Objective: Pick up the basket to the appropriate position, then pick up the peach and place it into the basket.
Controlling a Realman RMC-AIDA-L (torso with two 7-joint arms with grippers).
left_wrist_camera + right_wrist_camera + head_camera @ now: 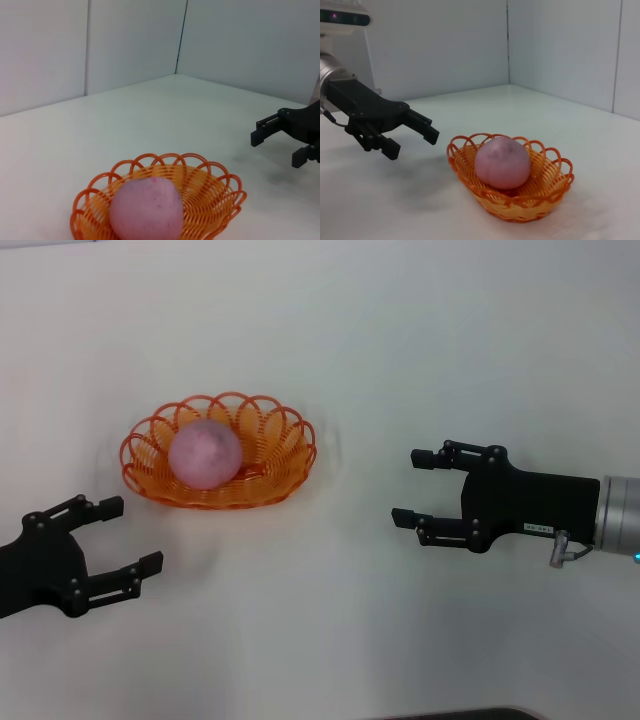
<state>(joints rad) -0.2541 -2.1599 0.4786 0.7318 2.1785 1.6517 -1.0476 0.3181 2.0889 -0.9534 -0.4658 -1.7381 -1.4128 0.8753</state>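
The peach (204, 453) sits inside the basket (290, 465), so the job looks done, and the left gripper (125, 535) and right gripper (408, 487) wait beside it, wide open and empty.

one basket (285, 475); one peach (204, 454); two end effectors: left end effector (128, 536), right end effector (411, 487)

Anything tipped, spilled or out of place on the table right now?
Nothing stands out. The basket sits upright on the table with the peach resting inside it. The left gripper and the right gripper are both open, empty, and clear of the basket on either side.
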